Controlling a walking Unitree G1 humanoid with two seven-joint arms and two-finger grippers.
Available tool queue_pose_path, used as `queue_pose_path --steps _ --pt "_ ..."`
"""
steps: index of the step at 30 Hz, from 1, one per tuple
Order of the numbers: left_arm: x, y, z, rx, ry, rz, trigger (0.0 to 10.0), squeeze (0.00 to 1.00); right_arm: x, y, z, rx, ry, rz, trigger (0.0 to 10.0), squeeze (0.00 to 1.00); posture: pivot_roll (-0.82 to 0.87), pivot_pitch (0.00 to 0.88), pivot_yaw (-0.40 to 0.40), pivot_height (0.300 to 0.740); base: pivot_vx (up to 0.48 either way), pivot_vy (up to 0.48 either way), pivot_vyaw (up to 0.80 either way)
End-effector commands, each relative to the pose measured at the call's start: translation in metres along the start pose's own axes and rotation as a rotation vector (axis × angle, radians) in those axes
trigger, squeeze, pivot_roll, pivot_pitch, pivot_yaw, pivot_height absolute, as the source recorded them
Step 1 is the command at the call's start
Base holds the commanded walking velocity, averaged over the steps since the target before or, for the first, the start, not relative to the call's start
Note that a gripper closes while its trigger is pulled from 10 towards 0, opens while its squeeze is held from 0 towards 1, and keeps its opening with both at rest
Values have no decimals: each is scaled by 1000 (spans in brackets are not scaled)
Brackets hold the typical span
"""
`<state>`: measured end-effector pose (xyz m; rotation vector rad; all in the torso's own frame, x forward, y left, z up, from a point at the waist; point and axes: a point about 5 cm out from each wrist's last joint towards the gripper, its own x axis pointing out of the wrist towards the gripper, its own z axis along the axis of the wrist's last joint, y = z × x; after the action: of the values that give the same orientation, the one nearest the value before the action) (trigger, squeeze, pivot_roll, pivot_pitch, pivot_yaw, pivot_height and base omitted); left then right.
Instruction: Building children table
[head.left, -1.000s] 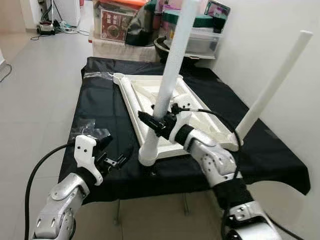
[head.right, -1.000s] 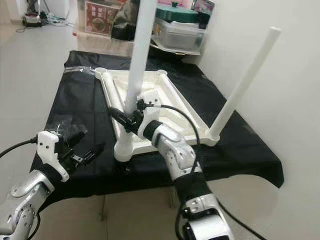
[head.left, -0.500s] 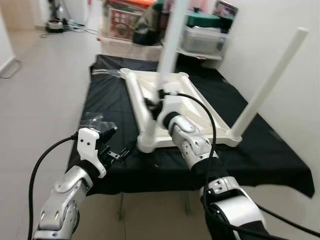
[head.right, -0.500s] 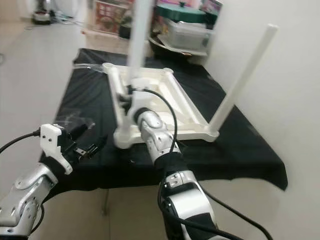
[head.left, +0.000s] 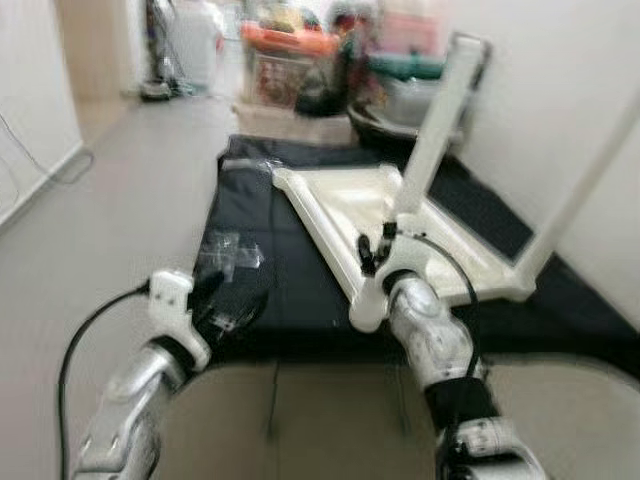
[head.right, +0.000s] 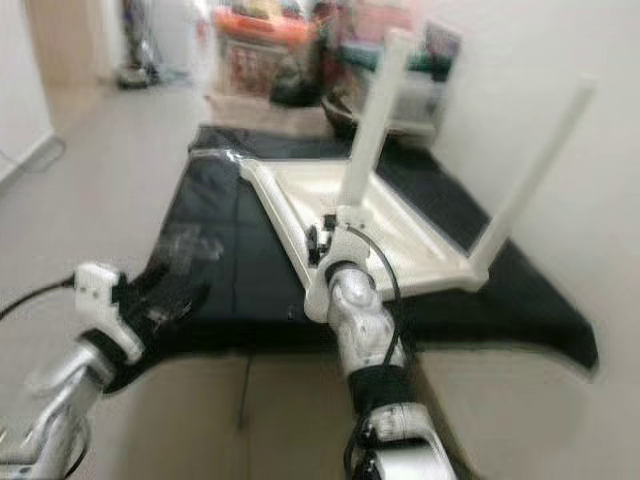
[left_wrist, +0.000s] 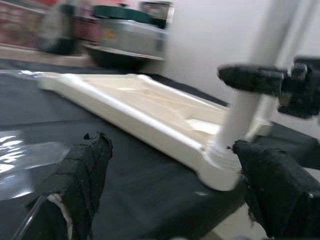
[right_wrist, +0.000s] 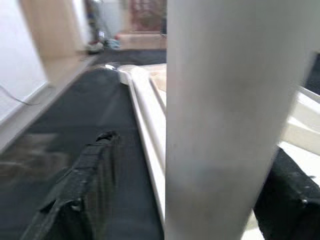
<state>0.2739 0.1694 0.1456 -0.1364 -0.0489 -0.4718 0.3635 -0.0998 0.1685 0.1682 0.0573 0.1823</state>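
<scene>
Black cloth (head.left: 270, 290) is covering the surface in front of you, and the upturned white tabletop (head.left: 400, 235) is lying on it, near a white wall. Your right gripper (head.left: 372, 252) is open around the near table leg (head.left: 432, 140), which is standing up from the tabletop's near corner; its fingers (right_wrist: 85, 185) are sitting on both sides of the leg. A second leg (head.right: 530, 180) is rising at the right corner. Your left gripper (left_wrist: 170, 195) is hovering released just beside the surface edge, near crumpled plastic wrap (head.left: 232, 250).
</scene>
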Motion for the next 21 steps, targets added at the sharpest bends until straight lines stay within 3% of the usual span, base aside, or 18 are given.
queue_pose_path --steps 1,4,6,8,11,13,21 --pt "3 -3 -1 -10 2 -13 10000 0 4 8 14 5 -47 133 10000 0 169 0 -191 740 0 0 0" --pt "3 -3 -1 -9 1 -12 10000 0 4 13 24 4 -70 235 10000 0 171 0 -192 740 0 0 0" --pt "3 -3 -2 -8 2 -9 10000 0 1 23 35 -42 -97 455 10000 0 177 0 -194 740 0 0 0" --pt "3 -3 -2 -8 3 -10 10000 0 -1 26 37 -62 -100 518 10000 0 177 0 -194 740 0 0 0" --pt "3 -3 -2 -8 3 -10 10000 0 -1 26 37 -62 -100 518 10000 0 177 0 -194 740 0 0 0" --pt "4 -4 -3 -10 2 -12 10000 0 12 26 26 -141 -27 550 10000 0 188 0 -204 740 0 0 0" --pt "4 -5 -3 -4 -1 -7 10000 0 23 25 21 -152 22 505 10000 0 198 0 -215 740 0 0 0"
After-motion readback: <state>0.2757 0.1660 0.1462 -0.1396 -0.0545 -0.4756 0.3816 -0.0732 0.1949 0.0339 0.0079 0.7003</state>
